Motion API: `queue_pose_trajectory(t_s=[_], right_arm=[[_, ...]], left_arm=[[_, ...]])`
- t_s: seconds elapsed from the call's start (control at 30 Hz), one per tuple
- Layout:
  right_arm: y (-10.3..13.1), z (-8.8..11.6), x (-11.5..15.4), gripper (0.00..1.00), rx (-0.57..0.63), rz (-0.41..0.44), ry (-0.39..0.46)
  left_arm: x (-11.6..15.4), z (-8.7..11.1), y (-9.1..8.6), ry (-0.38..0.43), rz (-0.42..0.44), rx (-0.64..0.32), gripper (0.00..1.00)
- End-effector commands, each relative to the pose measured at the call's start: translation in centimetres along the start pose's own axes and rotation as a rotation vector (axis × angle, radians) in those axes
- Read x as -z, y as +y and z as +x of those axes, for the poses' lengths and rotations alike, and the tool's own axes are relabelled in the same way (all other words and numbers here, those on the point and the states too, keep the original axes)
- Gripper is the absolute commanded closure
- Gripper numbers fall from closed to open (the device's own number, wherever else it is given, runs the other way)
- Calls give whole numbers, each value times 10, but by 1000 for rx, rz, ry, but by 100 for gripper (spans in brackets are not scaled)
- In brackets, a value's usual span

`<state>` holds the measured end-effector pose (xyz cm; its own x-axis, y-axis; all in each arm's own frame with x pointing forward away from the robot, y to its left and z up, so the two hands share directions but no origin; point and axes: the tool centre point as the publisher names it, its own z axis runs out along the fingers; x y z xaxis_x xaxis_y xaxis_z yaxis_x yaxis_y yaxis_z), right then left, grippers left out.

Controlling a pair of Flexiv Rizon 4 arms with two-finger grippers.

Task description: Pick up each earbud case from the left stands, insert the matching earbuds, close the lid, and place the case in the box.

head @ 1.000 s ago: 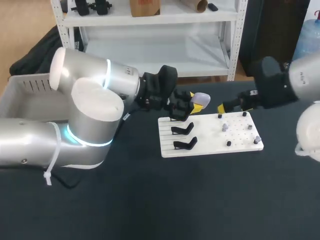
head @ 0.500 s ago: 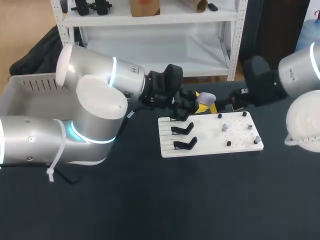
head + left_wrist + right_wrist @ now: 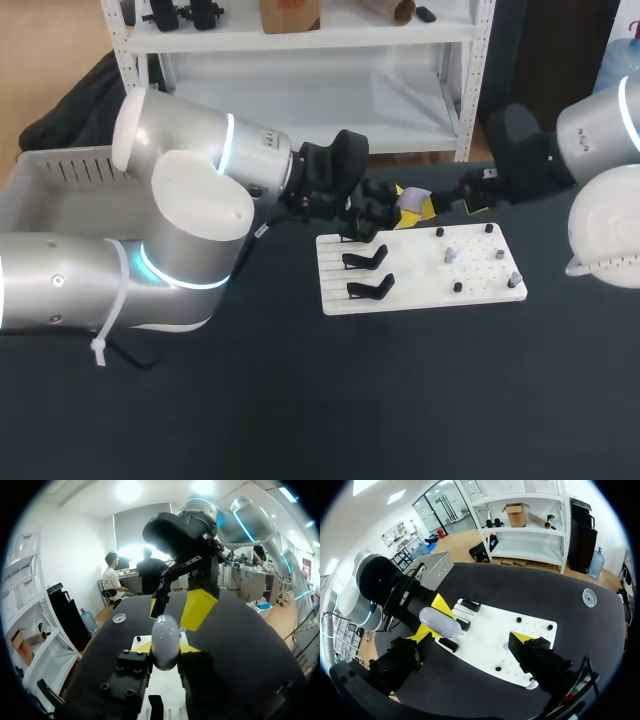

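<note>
Left tool pinches the lavender earbud case above the white board's far edge, just past the stands. Right tool, spread wide, faces it closely; the head and wrist views show that spread.

Bright, even overhead light; soft glare on left arm shell and pale earbud case; white board bright against matte dark table
</note>
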<state>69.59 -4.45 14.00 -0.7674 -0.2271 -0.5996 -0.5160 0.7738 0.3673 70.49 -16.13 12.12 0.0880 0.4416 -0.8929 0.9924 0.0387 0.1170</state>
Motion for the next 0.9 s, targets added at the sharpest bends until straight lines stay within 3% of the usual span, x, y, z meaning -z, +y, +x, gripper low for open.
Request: queue_pose_trajectory(t_s=[0.03, 0.33, 0.43, 0.5, 0.7, 0.77, 0.9], right_arm=[[-2, -2, 3, 0, 2, 4, -2], [-11, -8, 15, 0, 4, 45, -27], [-15, -4, 24, 0, 17, 86, -44], [-18, 0, 29, 0, 45, 180, -59], [-25, 20, 41, 0, 78, 251, -8], [-29, 28, 46, 0, 62, 245, 8], [-35, 47, 48, 0, 48, 311, 66]], left_arm=[[0, 3, -3, -5, 4, 2, 100], [3, 5, -11, -22, 18, -4, 100], [9, 7, -11, -73, 3, 13, 100], [15, 7, -12, -119, -1, 19, 100], [36, 1, -19, -262, -18, 28, 100], [42, -2, -21, -290, -20, 30, 100], [50, -7, -23, -324, -24, 62, 100]])
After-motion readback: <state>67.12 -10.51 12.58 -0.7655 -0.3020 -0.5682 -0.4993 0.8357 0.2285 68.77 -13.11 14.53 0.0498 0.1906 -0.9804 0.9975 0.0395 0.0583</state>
